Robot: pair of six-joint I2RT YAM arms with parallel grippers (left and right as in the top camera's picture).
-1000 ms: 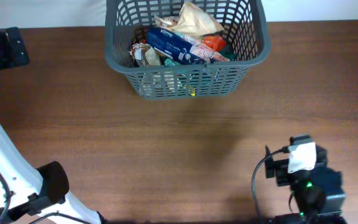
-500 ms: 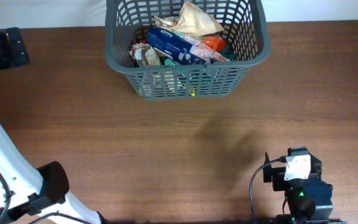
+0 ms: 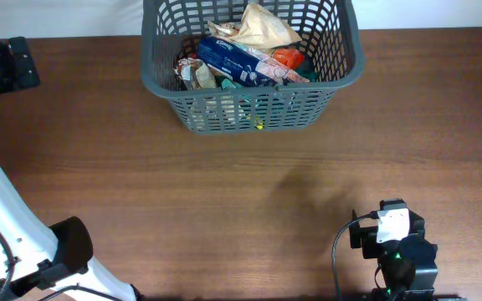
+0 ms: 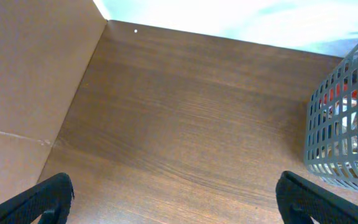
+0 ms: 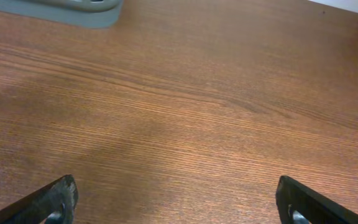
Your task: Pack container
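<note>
Arms from overhead: the right arm (image 3: 396, 251) sits folded at the near edge of the table (image 3: 224, 192), right of centre, well apart from the container (image 3: 153, 82). The left arm (image 3: 19, 226) crosses the near left corner. One container stands at the far edge, holding one blue packet (image 3: 241, 60), one tan crumpled bag (image 3: 259, 27) and one orange-red packet (image 3: 288, 57); the rest is too jumbled to count. The black left gripper is at the far left.

Left wrist: the left gripper (image 4: 179, 200) is spread wide and empty over bare wood, the container's slotted wall at the right and a brown board (image 4: 30, 74) at the left.

Right wrist: the right gripper (image 5: 182, 204) gapes wide, holding nothing, with the container's base at the top left
</note>
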